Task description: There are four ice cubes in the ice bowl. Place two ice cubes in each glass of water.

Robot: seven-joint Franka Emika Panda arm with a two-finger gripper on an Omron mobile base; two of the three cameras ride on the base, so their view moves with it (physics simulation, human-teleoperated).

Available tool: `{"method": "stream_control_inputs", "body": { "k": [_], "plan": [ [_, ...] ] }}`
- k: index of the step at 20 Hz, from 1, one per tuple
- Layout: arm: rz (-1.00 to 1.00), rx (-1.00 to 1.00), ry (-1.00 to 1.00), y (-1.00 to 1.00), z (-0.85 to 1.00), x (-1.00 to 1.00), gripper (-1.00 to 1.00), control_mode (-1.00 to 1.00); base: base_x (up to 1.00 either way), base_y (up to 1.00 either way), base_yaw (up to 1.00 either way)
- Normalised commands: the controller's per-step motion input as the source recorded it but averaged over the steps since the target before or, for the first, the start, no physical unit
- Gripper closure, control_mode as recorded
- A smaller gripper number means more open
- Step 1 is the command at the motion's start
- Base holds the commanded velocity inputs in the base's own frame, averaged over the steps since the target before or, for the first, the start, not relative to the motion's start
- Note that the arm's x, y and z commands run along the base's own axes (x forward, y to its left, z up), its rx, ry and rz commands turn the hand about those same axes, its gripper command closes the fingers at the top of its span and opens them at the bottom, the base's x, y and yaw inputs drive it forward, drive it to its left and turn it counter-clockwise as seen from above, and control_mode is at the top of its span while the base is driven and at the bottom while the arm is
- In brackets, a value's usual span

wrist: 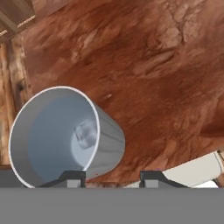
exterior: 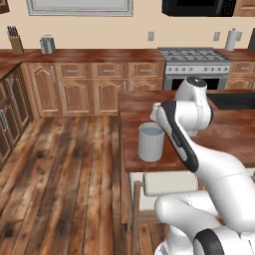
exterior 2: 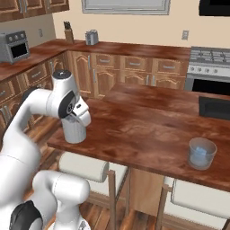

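From the left base view, the tall ribbed glass [exterior: 151, 141] stands near the front left corner of the wooden island counter [exterior: 234, 129]. The white arm bends up over the counter and its hand comes down just behind and above that glass, so the gripper itself is hidden by the arm's own links. Beyond the counter, against the far wall, sits the stove [exterior: 195, 63].

From the right base view, the same ribbed glass [exterior 2: 74, 130] is at the counter's [exterior 2: 148, 130] near left corner, with the hand hanging right above its mouth and covering the rim. The short blue-tinted glass [exterior 2: 201, 153] stands well apart from it, toward the counter's near right edge, with something pale inside that could be ice, though I cannot be sure. A toaster oven [exterior 2: 14, 46] sits on the side counter off to the left.

From the hand view, the gripper [wrist: 112, 178] hovers over the ribbed glass [wrist: 65, 133], looking into its mouth. One ice cube [wrist: 86, 133] lies inside the glass against its inner wall. The two dark fingertips [wrist: 71, 178] stand apart with bare counter [wrist: 166, 70] between them and nothing held, so the jaws look parted and empty, one tip overlapping the glass's rim.
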Motion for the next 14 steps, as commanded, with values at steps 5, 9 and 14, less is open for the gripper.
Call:
{"method": "stream_control_inputs", "body": {
  "k": [5, 9, 14],
  "plan": [
    [0.00, -0.03, 0.02, 0.17, 0.00, 0.32, 1.00, -1.00, 0.00, 0.00, 0.00],
    [0.00, -0.02, 0.02, 0.16, 0.11, 0.24, 1.00, -1.00, 0.00, 0.00, 0.00],
    [0.00, 0.00, 0.03, 0.00, 0.13, 0.04, 1.00, -1.00, 0.00, 0.00, 0.00]
  ]
}}
